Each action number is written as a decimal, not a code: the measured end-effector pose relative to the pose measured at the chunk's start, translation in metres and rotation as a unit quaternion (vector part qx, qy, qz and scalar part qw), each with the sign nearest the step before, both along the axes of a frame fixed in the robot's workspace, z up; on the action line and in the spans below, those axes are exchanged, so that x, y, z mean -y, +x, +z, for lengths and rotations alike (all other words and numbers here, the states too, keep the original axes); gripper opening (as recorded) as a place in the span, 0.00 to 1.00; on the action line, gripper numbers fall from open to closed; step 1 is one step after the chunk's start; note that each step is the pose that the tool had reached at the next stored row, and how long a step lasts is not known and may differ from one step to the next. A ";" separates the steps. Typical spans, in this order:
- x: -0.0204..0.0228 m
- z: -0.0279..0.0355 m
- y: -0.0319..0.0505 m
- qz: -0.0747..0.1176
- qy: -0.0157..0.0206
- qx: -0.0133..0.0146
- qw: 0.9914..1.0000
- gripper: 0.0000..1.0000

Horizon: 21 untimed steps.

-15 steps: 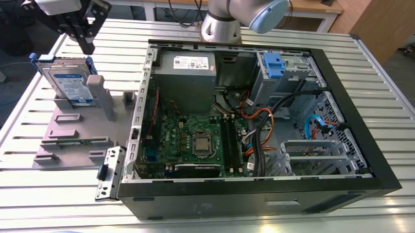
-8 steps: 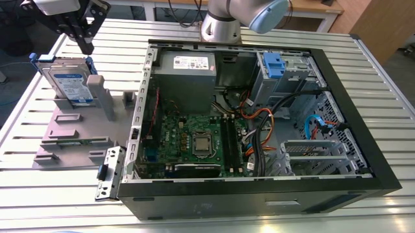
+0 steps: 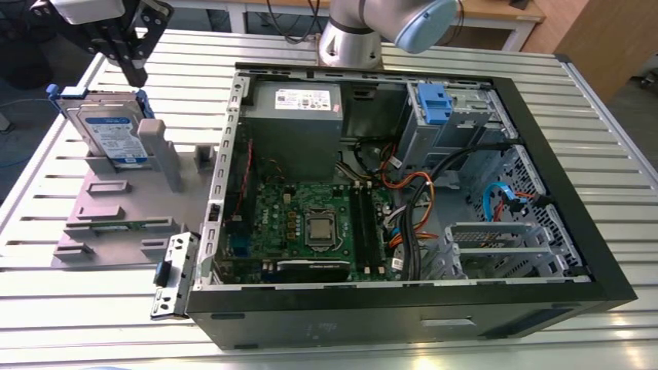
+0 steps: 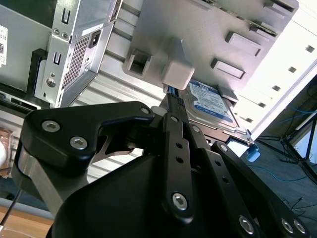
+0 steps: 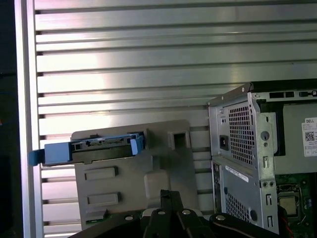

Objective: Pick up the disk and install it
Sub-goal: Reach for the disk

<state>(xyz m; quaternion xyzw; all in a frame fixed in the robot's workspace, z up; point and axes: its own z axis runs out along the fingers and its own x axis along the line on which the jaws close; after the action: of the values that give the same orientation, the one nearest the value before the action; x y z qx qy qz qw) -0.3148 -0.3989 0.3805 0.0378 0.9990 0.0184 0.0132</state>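
Note:
The disk (image 3: 108, 129) is a silver drive with a blue-and-white label and blue rails. It stands tilted in a grey holder (image 3: 113, 212) on the exterior view's left, outside the computer case. My gripper (image 3: 132, 75) hangs just above the disk's far upper edge, apart from it, fingers together with nothing between them. In the second wrist view the black fingers (image 4: 178, 129) point toward the holder's post, with the disk just to their right. The first wrist view shows the disk (image 5: 94, 147) edge-on past the gripper (image 5: 166, 194).
An open computer case (image 3: 575, 254) lies on the slatted metal table (image 3: 617, 131), with a drive bay and blue latch (image 3: 432, 104) at its far side and a grey power supply (image 3: 298, 116) beside it. A loose metal bracket (image 3: 175, 274) lies by the case's near corner.

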 end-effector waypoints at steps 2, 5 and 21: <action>0.0000 0.0000 -0.0004 0.000 0.000 0.000 1.000 0.11; 0.0000 -0.0001 -0.0011 0.000 0.000 0.000 1.000 0.11; 0.0000 -0.0028 -0.0041 0.000 0.000 0.000 1.000 0.11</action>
<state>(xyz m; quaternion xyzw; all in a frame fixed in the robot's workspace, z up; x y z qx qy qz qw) -0.3189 -0.3989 0.3778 0.0378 0.9990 0.0183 0.0132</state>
